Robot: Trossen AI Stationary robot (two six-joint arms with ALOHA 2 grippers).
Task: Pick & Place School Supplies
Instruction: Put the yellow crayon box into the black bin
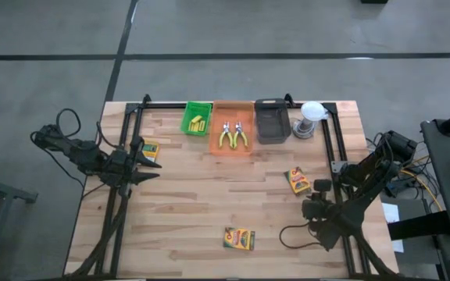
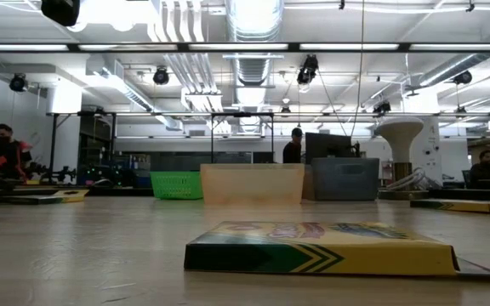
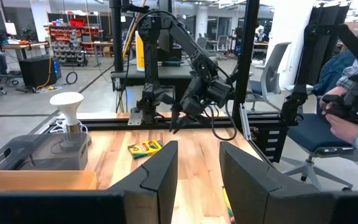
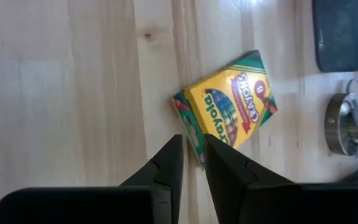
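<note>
Three flat yellow-orange crayon boxes lie on the wooden table: one at the right (image 1: 298,180), one near the front edge (image 1: 239,238), one at the left (image 1: 148,150). My right gripper (image 1: 311,204) hovers just on the near side of the right box (image 4: 229,112), slanting down. Its fingers (image 4: 193,146) are open by only a narrow gap, with nothing between them. My left gripper (image 1: 151,167) waits level at the table's left, next to the left box, open (image 3: 197,171) and empty. Two yellow-handled pliers (image 1: 233,135) lie in the orange tray, and yellow blocks (image 1: 197,122) in the green tray.
The green tray (image 1: 197,117), the orange tray (image 1: 233,147) and the black tray (image 1: 272,121) stand in a row at the far edge, with a white round object (image 1: 311,117) to their right. Bare wood lies between the boxes in mid-table. People sit beyond the table.
</note>
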